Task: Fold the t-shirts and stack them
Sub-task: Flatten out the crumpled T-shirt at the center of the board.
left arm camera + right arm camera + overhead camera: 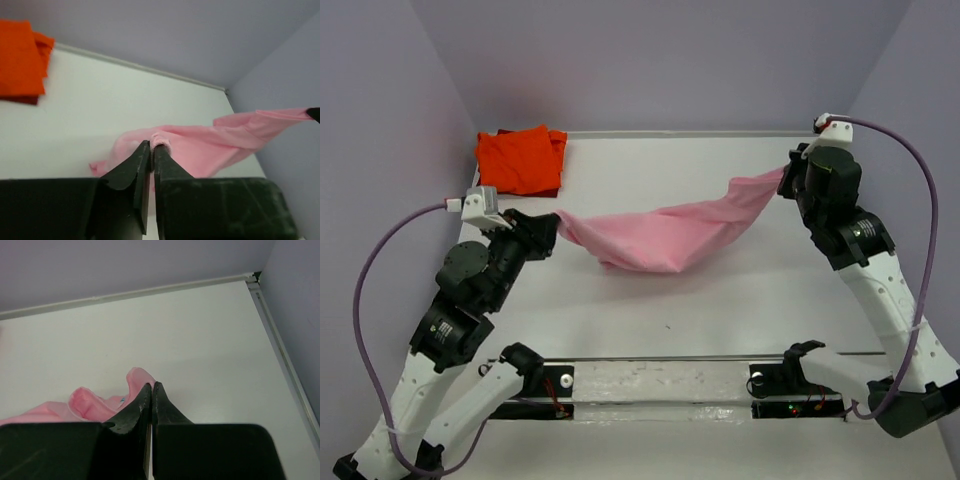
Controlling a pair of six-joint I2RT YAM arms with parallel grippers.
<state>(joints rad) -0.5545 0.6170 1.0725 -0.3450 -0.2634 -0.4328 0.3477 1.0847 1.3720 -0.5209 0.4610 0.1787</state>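
Observation:
The light pink t-shirt [665, 235] hangs stretched in a sagging band between both grippers above the white table [720, 320]. My left gripper [552, 228] pinches its left end; in the left wrist view the jaws [151, 143] stand nearly together with a bunch of pink cloth [215, 142] at their tips. My right gripper [788, 182] holds the right end at about the same height; in the right wrist view the jaws [151, 384] are shut, with pink cloth [87, 405] bulging to their left. The orange-red t-shirt [520, 158] lies folded at the back left corner, also in the left wrist view [17, 60].
Purple walls [660, 60] close in the table at the back and on both sides. A metal edge strip [280, 355] runs along the right side. The arm bases and a mounting rail [660, 385] sit at the near edge.

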